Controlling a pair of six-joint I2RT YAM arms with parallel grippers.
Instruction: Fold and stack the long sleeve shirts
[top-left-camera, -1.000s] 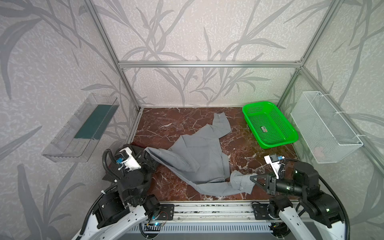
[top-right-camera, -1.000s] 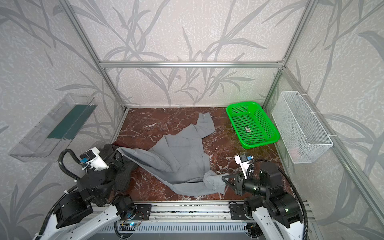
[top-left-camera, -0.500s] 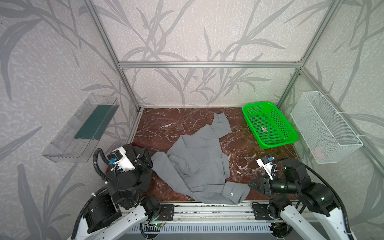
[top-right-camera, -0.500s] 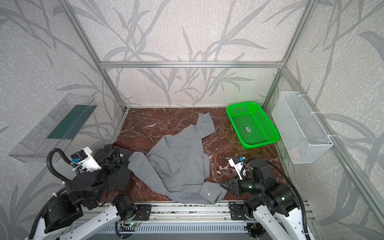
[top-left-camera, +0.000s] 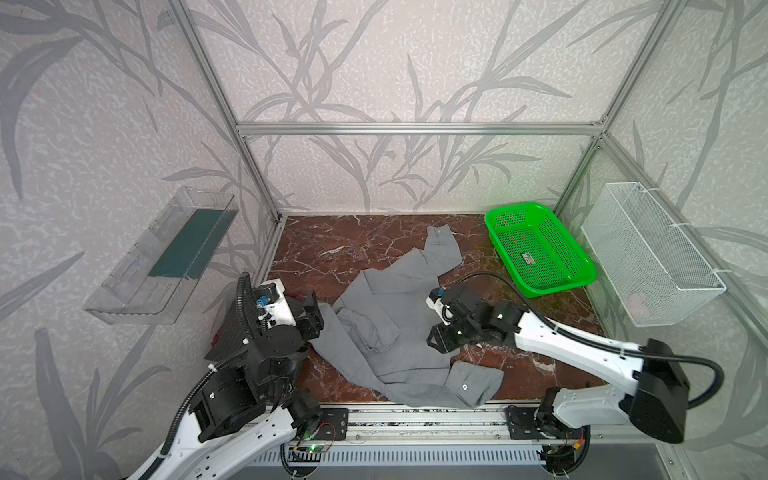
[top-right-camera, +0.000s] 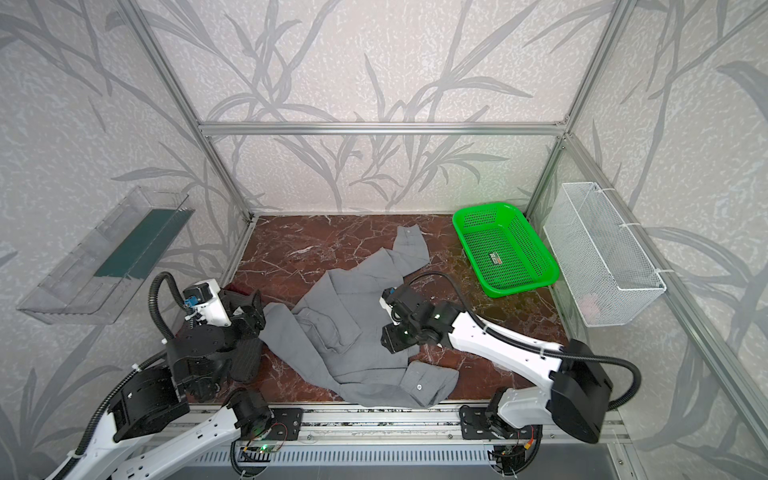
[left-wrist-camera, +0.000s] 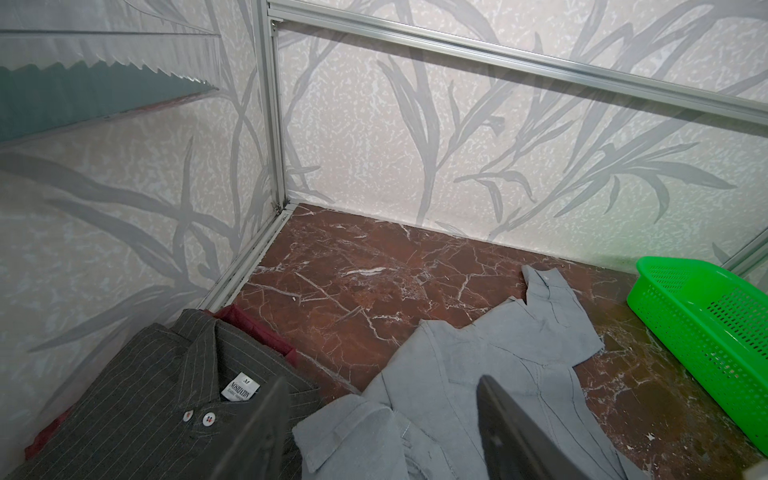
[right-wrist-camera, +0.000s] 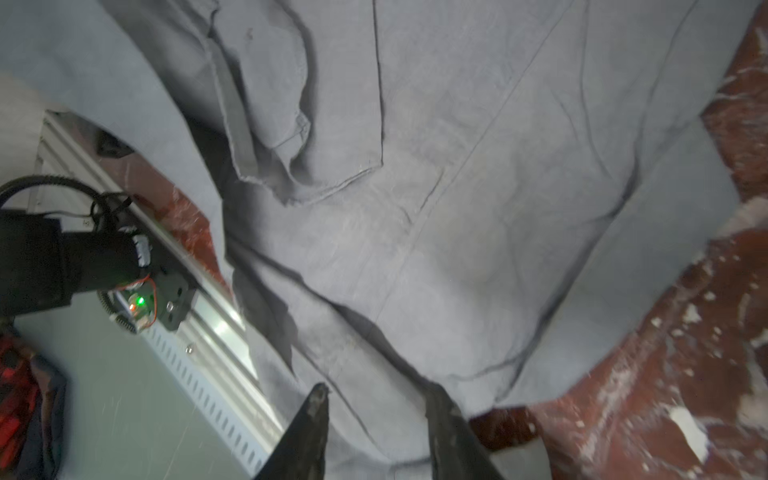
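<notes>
A mid-grey long sleeve shirt (top-left-camera: 390, 316) (top-right-camera: 340, 320) lies crumpled in the middle of the marble table, one buttoned cuff (top-left-camera: 463, 384) at the front edge and the other sleeve toward the back. A dark pinstriped long sleeve shirt (left-wrist-camera: 145, 395) (top-right-camera: 245, 361) lies folded at the left, partly under my left arm. My left gripper (top-left-camera: 313, 311) (left-wrist-camera: 382, 382) is open, its jaws wide over the grey shirt's left corner, gripping nothing. My right gripper (top-left-camera: 436, 343) (right-wrist-camera: 376, 390) hovers open above the grey shirt's right side (right-wrist-camera: 457, 208).
A green mesh basket (top-left-camera: 515, 206) (left-wrist-camera: 665, 266) stands at the back right. A white wire basket (top-left-camera: 648, 249) hangs on the right wall and a clear tray (top-left-camera: 166, 257) on the left wall. Red cloth (left-wrist-camera: 249, 324) peeks from under the pinstriped shirt.
Both grippers opened and let go of the grey shirt, which slackened onto the table. The right gripper moved from the front cuff inward over the shirt; the left gripper shifted slightly right.
</notes>
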